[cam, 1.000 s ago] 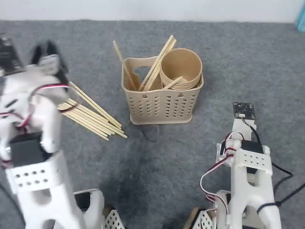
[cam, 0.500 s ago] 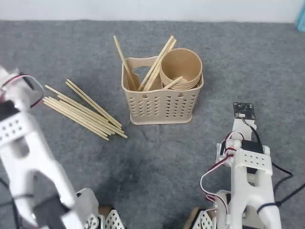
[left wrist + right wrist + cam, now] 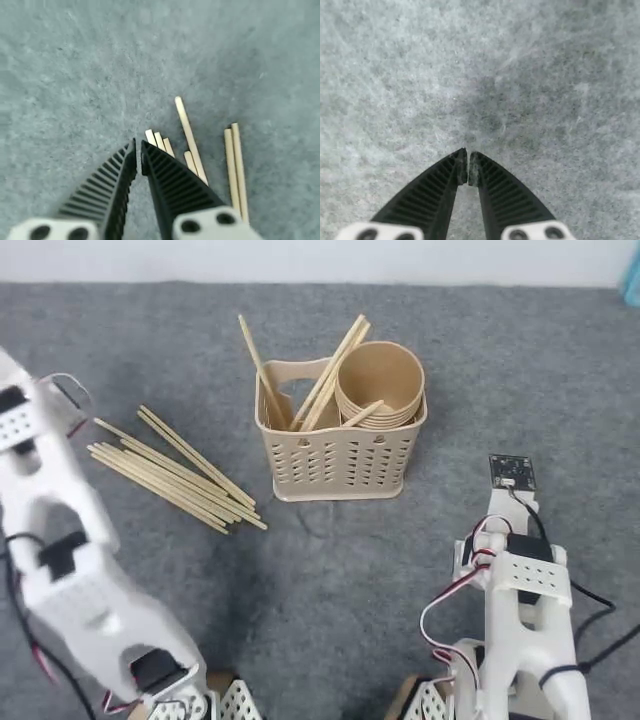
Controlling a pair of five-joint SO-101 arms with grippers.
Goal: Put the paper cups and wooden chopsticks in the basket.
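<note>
High view: left arm [image 3: 60, 540] now near the chopsticks [image 3: 175, 470].

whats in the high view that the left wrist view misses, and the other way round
Extra in the high view: the basket holding stacked paper cups and several standing chopsticks, plus the second arm off to the side. Extra in the left wrist view: the left gripper close up, shut and empty, its tips near the ends of the loose chopsticks. Shared: those loose chopsticks lying on the grey carpet.
</note>
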